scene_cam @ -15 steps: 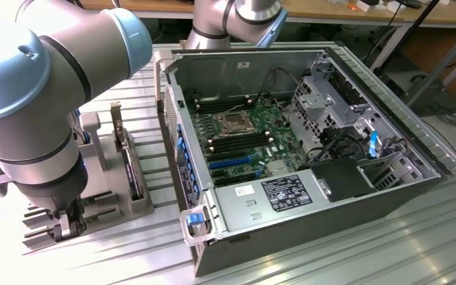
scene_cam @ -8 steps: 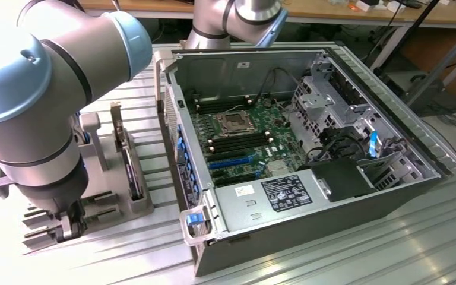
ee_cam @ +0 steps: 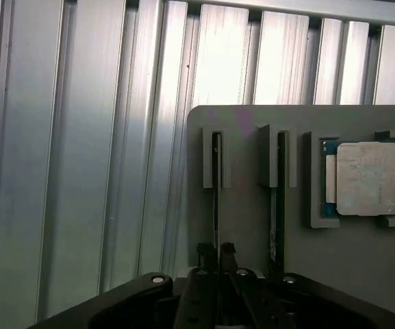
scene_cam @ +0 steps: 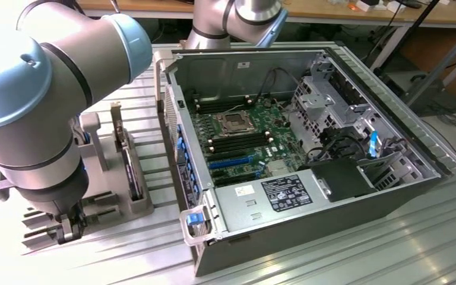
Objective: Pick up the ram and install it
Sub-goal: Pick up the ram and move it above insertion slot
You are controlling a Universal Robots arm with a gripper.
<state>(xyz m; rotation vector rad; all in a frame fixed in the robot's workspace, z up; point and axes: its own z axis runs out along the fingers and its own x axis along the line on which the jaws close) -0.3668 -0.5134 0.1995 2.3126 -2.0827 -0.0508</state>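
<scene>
Two rams stand on edge in slots of a grey holder. The one I am at is a thin dark strip; its twin stands in the neighbouring slot. My gripper straddles the first ram, a fingertip pressed close on each side, and the stick still sits in its slot. In the exterior view the gripper hangs low over the holder on that view's left. The open computer case shows its motherboard with long dark memory slots.
A square silver processor chip lies in a recess of the holder beside the rams. A tall dark expansion card stands upright in the holder between the gripper and the case. Ribbed aluminium table lies all around.
</scene>
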